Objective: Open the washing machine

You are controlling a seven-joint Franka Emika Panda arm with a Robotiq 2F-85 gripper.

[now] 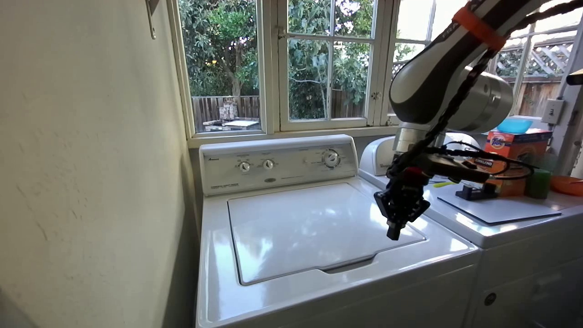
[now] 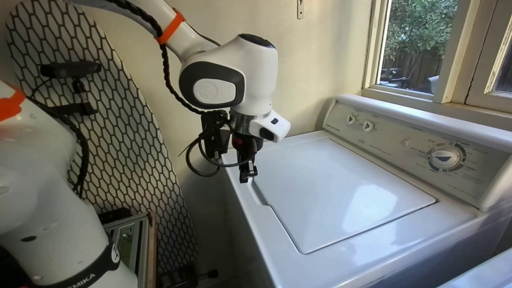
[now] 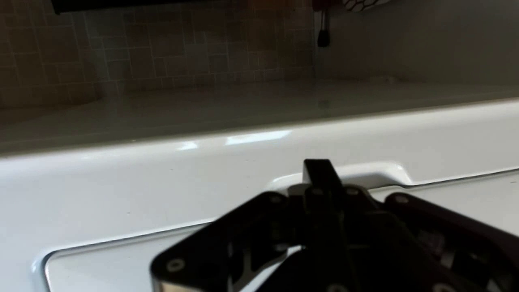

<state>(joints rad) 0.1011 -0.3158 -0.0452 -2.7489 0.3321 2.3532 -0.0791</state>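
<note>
Watching our hand (image 1: 393, 231) here, pinched closed and empty, near the front notch (image 1: 350, 265): that's where we'd hook up the lid (image 1: 314, 228), likely light, stiff and slippery, lying flat on the washing machine (image 1: 300, 288) below.
</note>
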